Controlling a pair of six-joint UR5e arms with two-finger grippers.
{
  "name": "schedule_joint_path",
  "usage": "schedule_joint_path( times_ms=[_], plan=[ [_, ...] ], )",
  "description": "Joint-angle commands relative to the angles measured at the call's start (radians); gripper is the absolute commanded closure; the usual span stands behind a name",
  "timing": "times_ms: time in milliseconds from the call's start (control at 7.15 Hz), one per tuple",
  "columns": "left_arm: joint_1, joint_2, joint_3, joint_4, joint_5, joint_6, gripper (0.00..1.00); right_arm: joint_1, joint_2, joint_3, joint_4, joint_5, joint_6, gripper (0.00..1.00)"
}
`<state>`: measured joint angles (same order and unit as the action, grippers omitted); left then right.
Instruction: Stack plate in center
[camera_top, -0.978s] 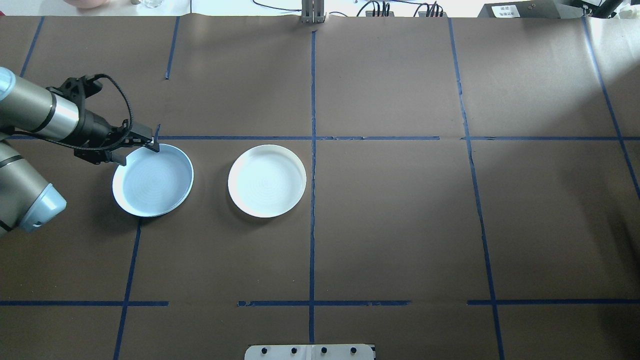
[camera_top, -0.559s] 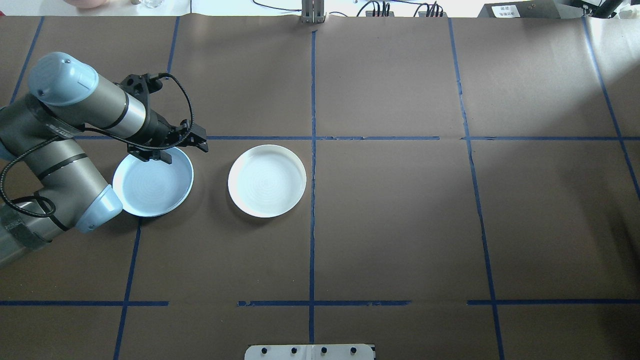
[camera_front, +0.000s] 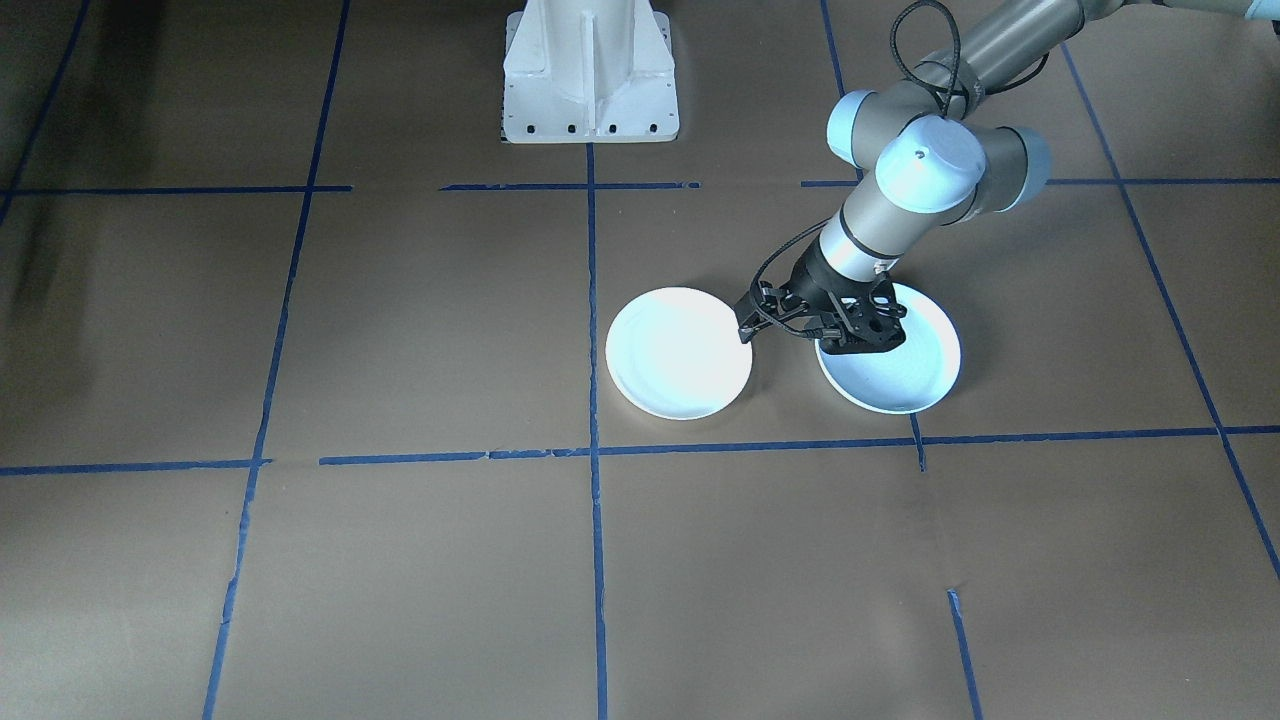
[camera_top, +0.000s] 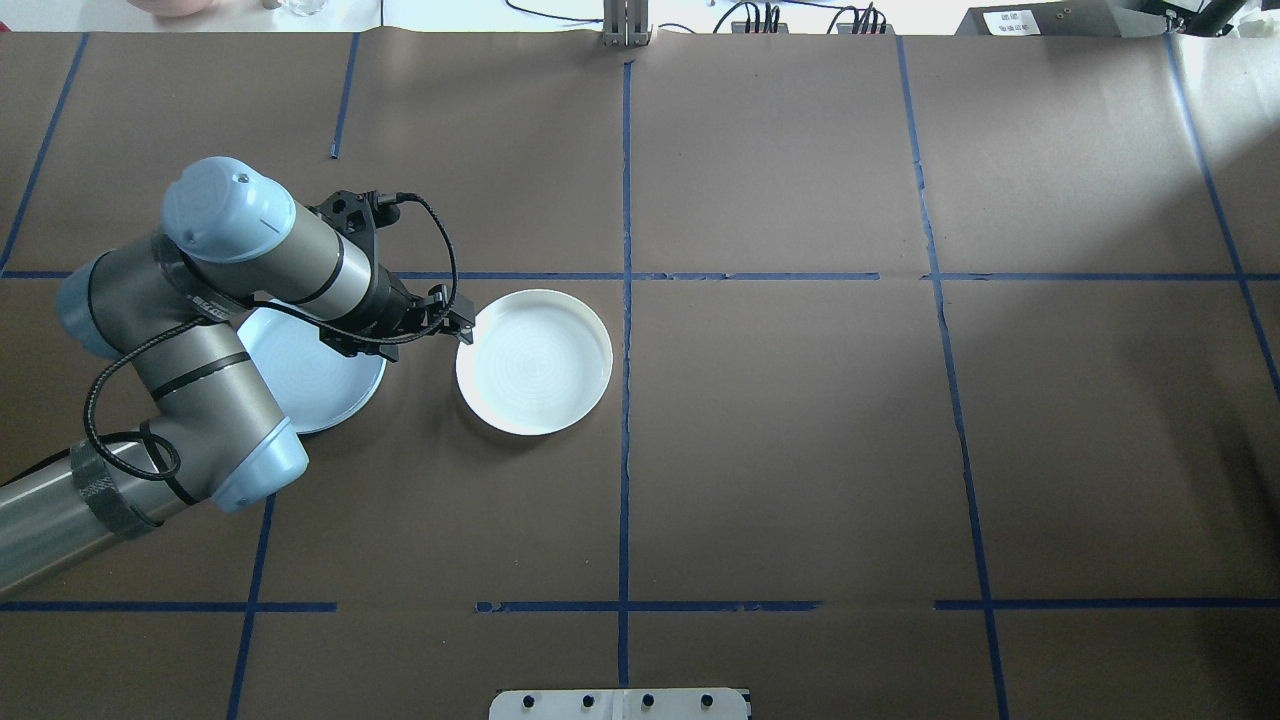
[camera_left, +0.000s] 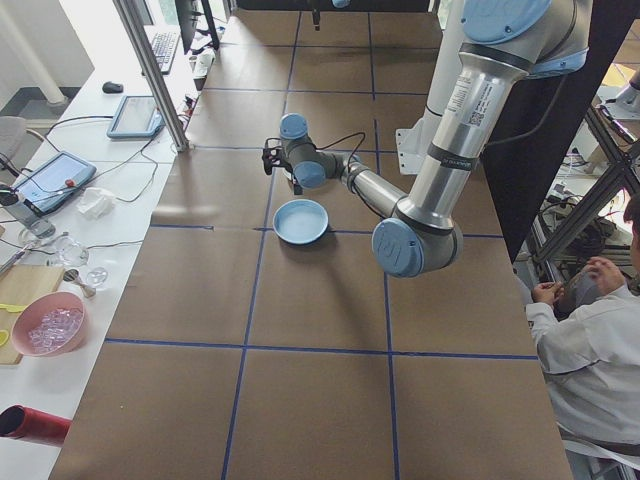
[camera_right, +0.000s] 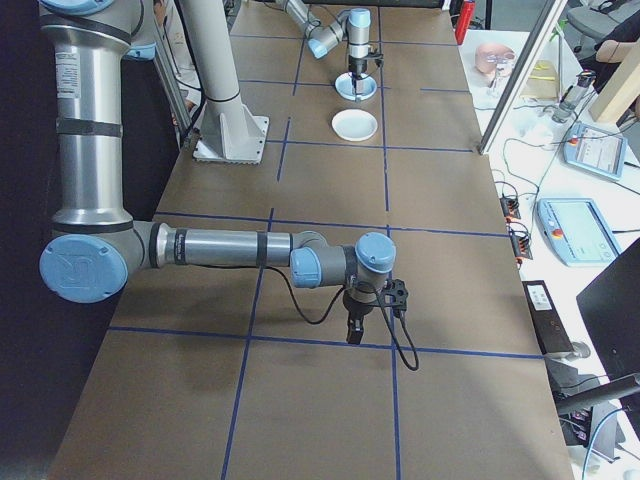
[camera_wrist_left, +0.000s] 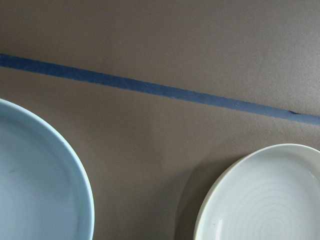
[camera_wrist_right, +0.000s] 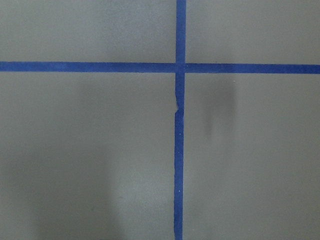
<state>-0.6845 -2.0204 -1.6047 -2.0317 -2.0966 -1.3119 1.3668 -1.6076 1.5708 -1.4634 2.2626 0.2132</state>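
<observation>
Your left gripper sits at the white plate's 9 o'clock rim, holding nothing; I cannot tell its gap. Both plates, white and blue, look hard, slick and breakable, so pinch the raised rim.

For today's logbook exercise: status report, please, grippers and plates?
Left gripper at white round plate's rim, holding nothing. Right gripper parked off, state unclear. Pale blue round plate unstacked, alongside. Nothing between plates.
</observation>
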Motion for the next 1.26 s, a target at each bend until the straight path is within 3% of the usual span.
schedule_joint_path(
  times_ms=[0,1118],
  plan=[
    [0.051,-0.008,0.012,0.005,0.042,-0.001,0.12,0.0,0.0,0.0,0.0,0.0,0.0,0.0],
    [0.056,-0.037,0.075,-0.004,0.052,0.005,0.64,0.0,0.0,0.0,0.0,0.0,0.0,0.0]
  ],
)
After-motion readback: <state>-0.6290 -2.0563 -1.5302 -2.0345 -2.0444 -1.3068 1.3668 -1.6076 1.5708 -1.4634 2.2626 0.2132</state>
